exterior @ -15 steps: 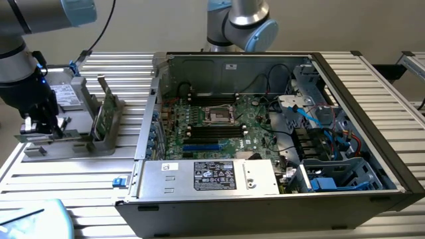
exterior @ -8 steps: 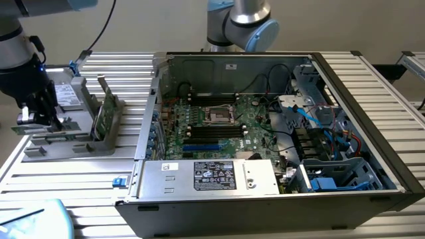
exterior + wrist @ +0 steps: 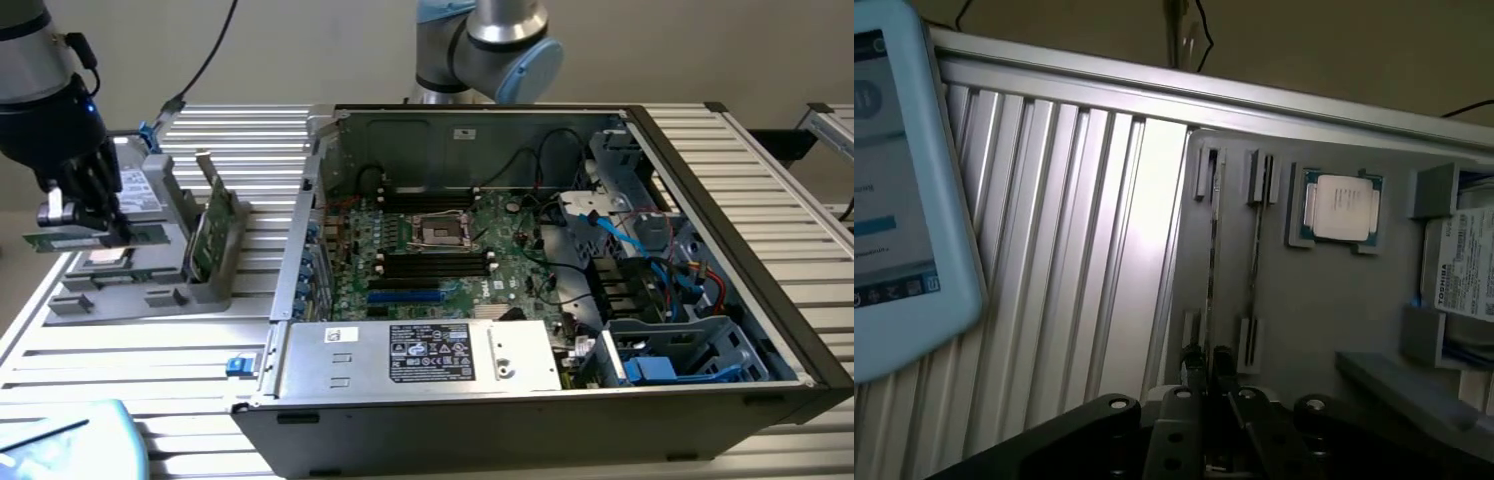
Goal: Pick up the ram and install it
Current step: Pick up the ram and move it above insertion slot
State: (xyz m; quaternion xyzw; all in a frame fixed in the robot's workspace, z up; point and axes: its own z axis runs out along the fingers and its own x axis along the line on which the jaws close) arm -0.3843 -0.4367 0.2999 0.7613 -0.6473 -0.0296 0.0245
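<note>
In the exterior view, the claw (image 3: 87,230) hung at the exterior view's left, above a grey holder (image 3: 134,290) that lay on the ribbed metal table (image 3: 147,370). Its fingers were closed narrowly on the ram (image 3: 147,237). The ram was lifted clear of the holder and lay almost level, with both ends sticking out from the fingers. A wider green circuit card stood upright in the holder, just beside the claw on the side of the computer. The open computer case (image 3: 534,430) lay well apart from the ram, toward the exterior view's right, with the green main board (image 3: 461,255) inside it. A pale blue tablet (image 3: 67,440) was at the near corner of the table.

In the wrist view, the claw (image 3: 1206,362) pointed down at the grey holder (image 3: 1304,300), and its two fingertips stood very close together. A thin dark line ran away from the tips, but I could not tell if it was the edge of the ram. A square silver chip (image 3: 1341,208) sat in a pocket of the holder, and a labelled drive (image 3: 1466,265) lay beside it. The tablet (image 3: 894,200) rested on the table (image 3: 1074,250), apart from the holder.
</note>
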